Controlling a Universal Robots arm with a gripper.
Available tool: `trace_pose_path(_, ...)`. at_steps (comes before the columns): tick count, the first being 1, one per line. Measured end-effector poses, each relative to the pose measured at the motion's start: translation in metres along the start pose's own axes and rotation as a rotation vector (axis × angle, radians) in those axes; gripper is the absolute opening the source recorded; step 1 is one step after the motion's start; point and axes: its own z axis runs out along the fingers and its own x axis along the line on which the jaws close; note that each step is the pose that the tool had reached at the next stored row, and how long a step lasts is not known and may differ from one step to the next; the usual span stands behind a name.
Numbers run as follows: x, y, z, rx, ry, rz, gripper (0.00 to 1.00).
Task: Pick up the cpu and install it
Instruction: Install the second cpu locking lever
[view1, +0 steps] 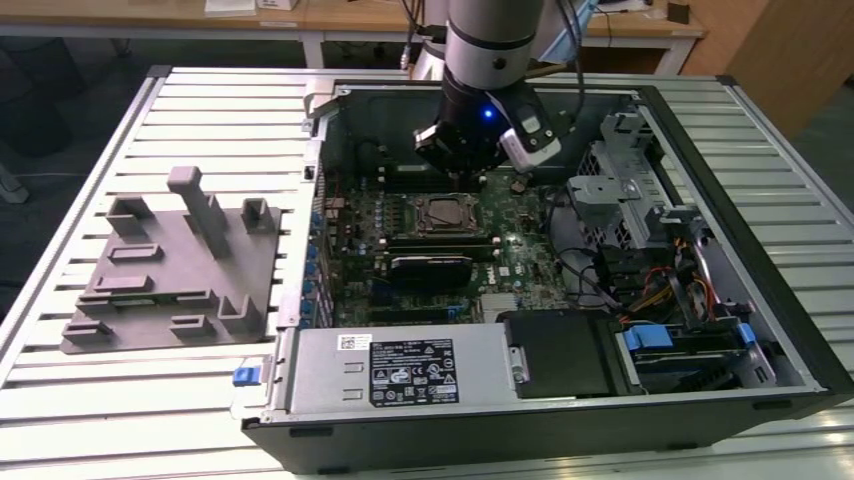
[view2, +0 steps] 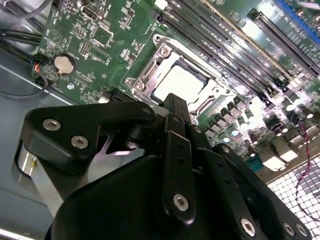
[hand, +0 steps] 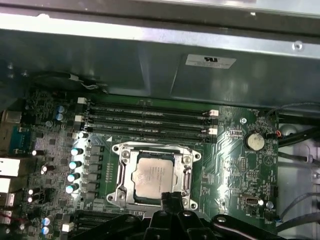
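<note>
While the arm hangs inside the open computer case (view1: 727, 300), the claw (view1: 461, 160) sits just above the motherboard (view1: 534, 250), close beside the socket (view1: 446, 212). In both wrist views the black fingers (view2: 177, 117) appear drawn together to a narrow tip with nothing between them, and that tip (hand: 171, 200) points at the socket's near edge; contact with the frame cannot be judged. The cpu (hand: 152, 178), a pale silver square, lies flat inside the metal-framed socket (hand: 152, 175), seated within the frame opening. In the second wrist view the same chip (view2: 179, 82) shows bright inside the frame (view2: 150, 75). Long memory slots (hand: 150, 117) run beside the socket, and a round coin battery (hand: 254, 140) sits on the board farther off. On the slatted bench (view1: 80, 400), at the exterior view's left, rests a grey plastic tray (view1: 174, 270) with upright posts, close beside the case.
</note>
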Motion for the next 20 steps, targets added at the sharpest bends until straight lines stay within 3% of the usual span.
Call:
trace_pose_path(6, 0.0001, -0.0016, -0.0014, 0.0009, 0.0094, 0.001, 0.11)
trace_pose_path(8, 0.0001, -0.0017, -0.0015, 0.013, 0.0123, 0.001, 0.11)
trace_pose_path(10, 0.0001, -0.0017, -0.0015, 0.0364, 0.0146, 0.001, 0.11)
trace_pose_path(14, 0.0001, -0.0017, -0.0015, 0.0699, 0.0169, 0.001, 0.11)
trace_pose_path(18, 0.0019, -0.002, -0.0004, 0.0725, 0.017, 0.001, 0.11)
trace_pose_path(20, 0.0064, -0.0022, 0.0005, 0.0712, 0.017, 0.001, 0.11)
